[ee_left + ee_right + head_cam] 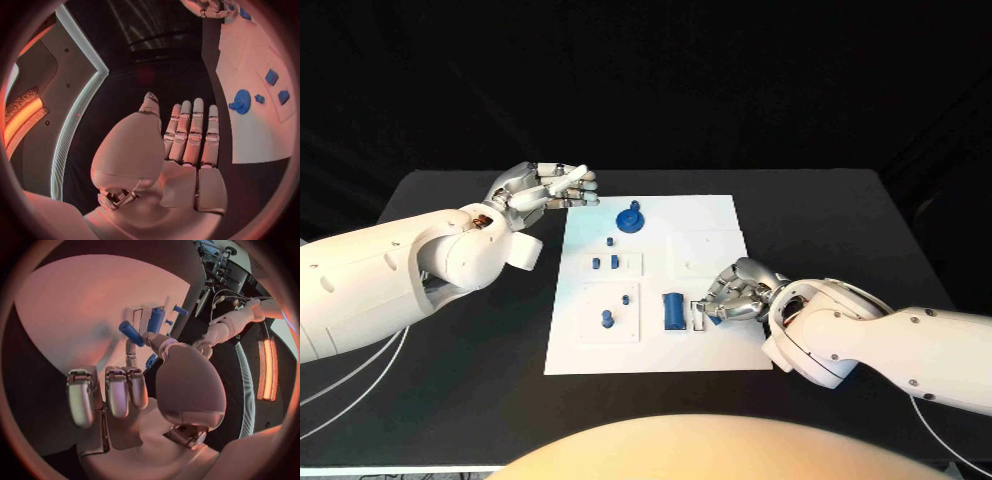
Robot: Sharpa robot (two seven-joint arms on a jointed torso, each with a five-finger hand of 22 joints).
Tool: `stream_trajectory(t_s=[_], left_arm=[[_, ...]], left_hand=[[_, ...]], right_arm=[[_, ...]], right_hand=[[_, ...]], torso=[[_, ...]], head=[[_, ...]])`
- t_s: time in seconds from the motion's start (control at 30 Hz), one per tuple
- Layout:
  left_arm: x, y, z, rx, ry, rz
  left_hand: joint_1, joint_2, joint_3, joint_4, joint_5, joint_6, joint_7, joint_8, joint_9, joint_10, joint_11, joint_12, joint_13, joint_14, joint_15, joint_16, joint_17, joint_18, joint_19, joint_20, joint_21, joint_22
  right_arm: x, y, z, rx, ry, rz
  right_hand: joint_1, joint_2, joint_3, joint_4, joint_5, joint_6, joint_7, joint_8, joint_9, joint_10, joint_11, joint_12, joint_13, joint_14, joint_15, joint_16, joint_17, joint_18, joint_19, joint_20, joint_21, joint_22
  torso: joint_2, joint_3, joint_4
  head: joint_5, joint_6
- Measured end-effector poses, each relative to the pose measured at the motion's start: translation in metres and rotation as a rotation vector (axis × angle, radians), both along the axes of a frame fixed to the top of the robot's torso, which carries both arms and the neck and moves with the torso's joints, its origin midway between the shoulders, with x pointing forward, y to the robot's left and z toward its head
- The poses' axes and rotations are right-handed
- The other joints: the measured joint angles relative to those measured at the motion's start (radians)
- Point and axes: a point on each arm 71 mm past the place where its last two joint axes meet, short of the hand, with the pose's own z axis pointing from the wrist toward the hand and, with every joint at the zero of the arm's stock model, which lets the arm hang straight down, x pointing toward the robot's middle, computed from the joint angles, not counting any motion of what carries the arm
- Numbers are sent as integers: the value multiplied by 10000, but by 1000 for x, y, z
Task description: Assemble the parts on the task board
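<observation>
The white task board lies in the middle of the table. A round blue part with a knob stands at its far end. Small blue pegs sit left of centre, and a tall blue block stands near the middle. My left hand hovers by the board's far left corner, fingers straight and holding nothing. My right hand is over the board's right side beside the block, fingers curled, and seems to pinch a small blue part.
Another blue peg stands in the near left recess of the board. Bare black table surrounds the board on all sides. The right forearm lies across the table's near right.
</observation>
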Motion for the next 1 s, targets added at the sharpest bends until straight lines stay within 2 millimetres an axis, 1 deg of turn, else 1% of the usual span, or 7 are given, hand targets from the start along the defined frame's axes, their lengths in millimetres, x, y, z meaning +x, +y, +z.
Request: stream_trajectory(t_s=[0.27, 0.33, 0.47, 0.6, 0.63, 0.73, 1.0], left_arm=[[0, 0, 0, 2, 5, -1], [0, 0, 0, 2, 6, -2], [0, 0, 0, 0, 8, -7], [0, 0, 0, 3, 10, -3], [0, 0, 0, 4, 11, -2], [0, 1, 0, 6, 14, 0], [0, 1, 0, 15, 28, 6]], left_hand=[[0, 0, 0, 0, 0, 0, 0, 0, 1, 0, 0, 0, 0, 0, 0, 0, -1, 0, 0, 0, 0, 0], [0, 0, 0, 0, 0, 0, 0, 0, 1, 0, 0, 0, -1, 0, 0, 0, -1, 0, 0, 0, 0, 1], [0, 0, 0, 0, 0, 0, 0, 0, 1, 0, 0, 0, 0, 0, 0, 0, -2, -1, 0, 0, 0, 1], [0, 0, 0, 0, 0, 0, 0, 0, 1, 0, 0, 0, -1, 0, 0, 0, -2, 0, 0, 0, 0, 1], [0, 0, 0, 0, 0, 0, 0, 0, 1, 0, 0, 0, -1, 0, 0, 0, -2, 0, 0, 0, 0, 1], [49, 49, 0, 0, 0, 0, 0, 0, -14, 0, 0, 0, -1, 0, 0, 0, 14, 0, 0, 0, 0, -18], [49, 49, 0, 0, 0, 0, 0, 0, -14, 0, 0, 0, -1, 0, 0, 0, 14, 0, -1, 0, 0, -18]], right_arm=[[4, 5, -3, 17, 4, -140], [5, 6, -3, -13, 14, -151], [7, 7, -4, -126, 63, -143], [8, 7, -4, -277, 138, -81], [8, 7, -5, -342, 210, -45], [5, 8, -8, -469, 389, 74], [3, 10, -8, -709, 509, 307]], right_hand=[[-197, -17, -154, 154, -93, 89, -88, -5, -27, 0, 0, 0, 0, -1, 0, 0, -1, 1, 0, 0, -1, -1], [-257, -60, -273, 197, -222, 115, -112, -24, -19, 0, -1, 0, 0, -1, 0, 0, -1, 0, 0, 0, -1, -1], [-391, -28, -436, 353, -525, 163, -152, -75, -30, 1, -1, 0, 0, -1, 0, 0, -2, 0, 0, 1, -6, -1], [-467, -83, -578, 495, -555, 179, -102, -132, -72, 1, -1, 0, 0, -1, 0, 0, -2, 0, 0, 1, -7, -2], [-468, -85, -593, 510, -554, 172, -96, -250, -255, 0, -1, 0, 0, -1, 0, 0, -2, 0, 0, 1, -7, -2], [-561, -71, -675, 534, -553, 163, -87, -193, -138, 0, 0, 0, 0, -1, 0, 0, -3, 0, 0, 1, -7, -2], [-624, -58, -772, 631, -553, 196, -52, -193, -122, 0, 0, 0, 0, -1, 0, -1, -4, 1, 0, 1, -7, -4]], torso=[[3, 5, 0], [3, 6, -5], [1, 6, -6], [0, 5, -6], [0, 4, -6], [0, 4, -6], [-1, 4, -7]], head=[[17, 12], [22, 13], [24, 12], [25, 0], [25, -6], [26, -14], [29, -30]])
